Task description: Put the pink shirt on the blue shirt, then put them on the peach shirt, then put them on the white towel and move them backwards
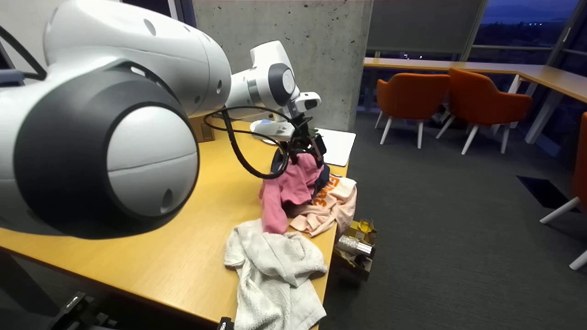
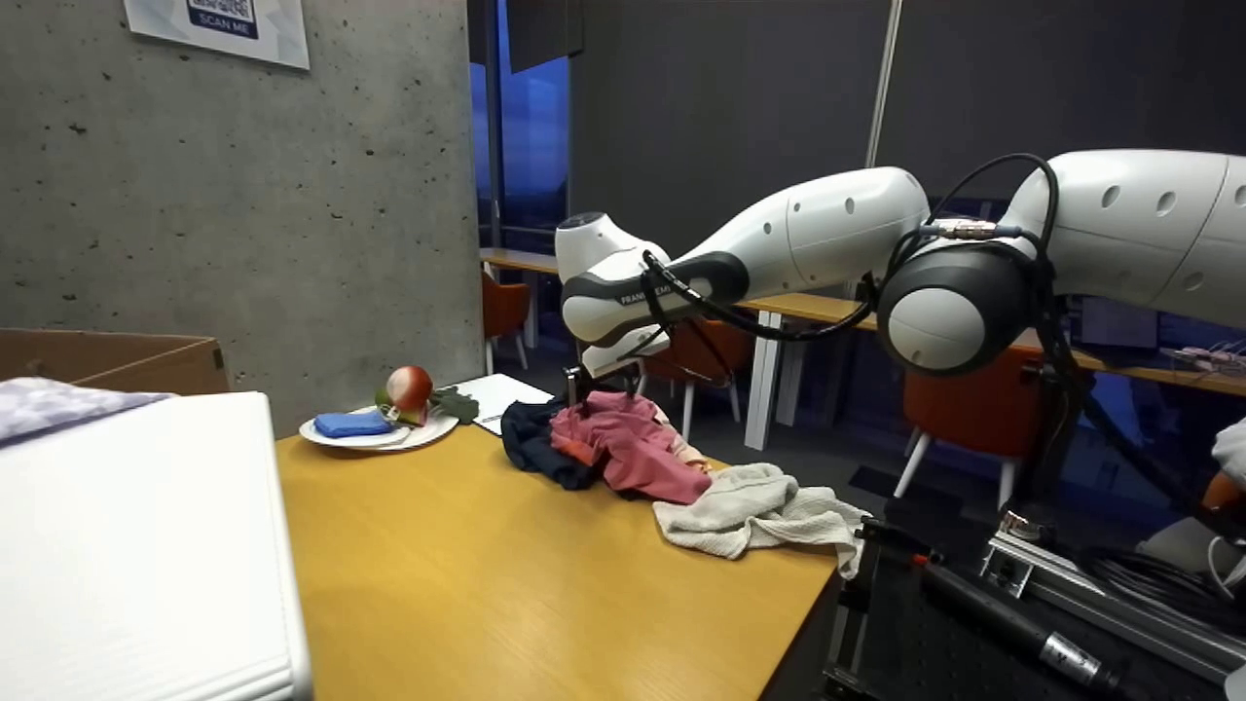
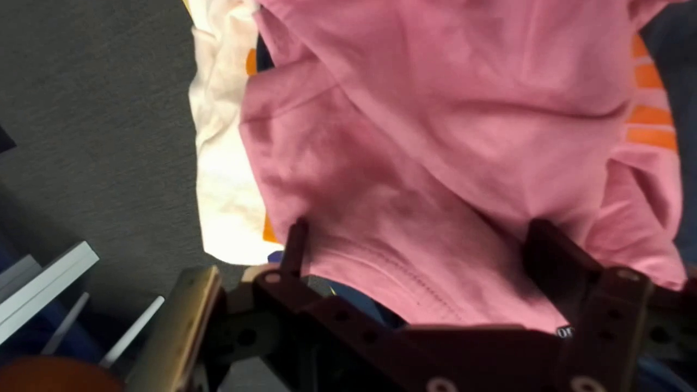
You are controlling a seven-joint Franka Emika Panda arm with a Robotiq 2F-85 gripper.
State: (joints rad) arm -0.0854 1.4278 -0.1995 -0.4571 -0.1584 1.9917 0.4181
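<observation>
The pink shirt (image 1: 293, 183) lies crumpled over part of the dark blue shirt (image 1: 324, 178), with the peach shirt (image 1: 341, 206) beside and partly under them at the table edge. One pink sleeve reaches the white towel (image 1: 277, 270). In an exterior view the pink shirt (image 2: 638, 448), blue shirt (image 2: 535, 443) and towel (image 2: 754, 511) also show. My gripper (image 1: 307, 161) is down at the pink shirt. In the wrist view the gripper (image 3: 419, 223) is open, its fingers wide apart and touching or close over the pink shirt (image 3: 435, 109); the peach shirt (image 3: 223, 174) shows at left.
The wooden table (image 2: 506, 565) carries a plate (image 2: 428, 431) with a blue cloth (image 2: 352, 424) and food-like items, and a white board (image 1: 337, 145) behind the shirts. A box with items (image 1: 355, 250) is below the table edge. A white panel (image 2: 146, 555) stands at the near left.
</observation>
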